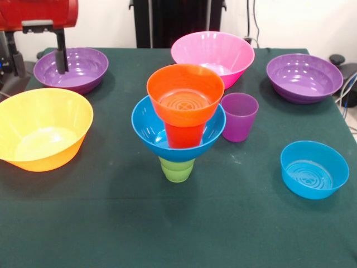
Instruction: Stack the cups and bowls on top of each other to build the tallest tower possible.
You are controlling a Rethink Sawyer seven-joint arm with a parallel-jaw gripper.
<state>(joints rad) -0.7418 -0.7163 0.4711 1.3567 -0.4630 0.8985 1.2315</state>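
Tower point(178, 125): green cup, blue bowl, red cup, orange bowl.
Purple cup point(239, 116): just right of tower.
Gripper point(60, 53): above far-left purple bowl point(83, 70); claw state cannot be told.

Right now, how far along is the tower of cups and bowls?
Done: the tower has four pieces, green cup, medium blue bowl, red cup, small orange bowl. In hand: nothing; the gripper hangs over a purple bowl, its state unclear. Left: purple cup, pink bowl, yellow bowl, other purple bowl, small blue bowl.
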